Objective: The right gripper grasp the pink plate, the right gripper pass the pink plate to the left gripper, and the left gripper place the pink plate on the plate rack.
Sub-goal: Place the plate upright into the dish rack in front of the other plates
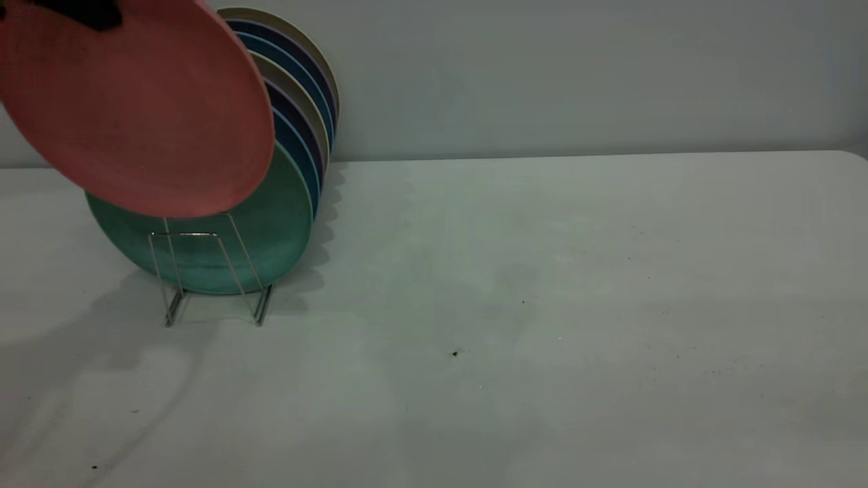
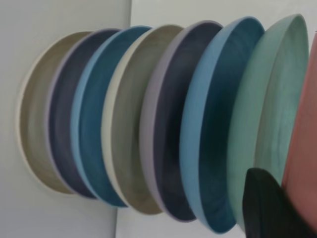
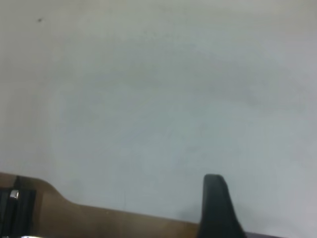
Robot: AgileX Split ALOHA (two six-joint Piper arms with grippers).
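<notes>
One pink plate (image 1: 135, 108) hangs tilted above the front of the plate rack (image 1: 203, 271), just before the mint-green plate (image 1: 271, 230), with the left gripper (image 1: 81, 12) clamped on its upper rim. Six more plates (image 2: 163, 119) stand behind on the white table (image 1: 542, 305). Only one finger (image 3: 215, 208) of the right gripper shows, over bare table, so its opening cannot be judged.

Table (image 1: 542, 305) right of plate rack (image 1: 210, 271): open room.
</notes>
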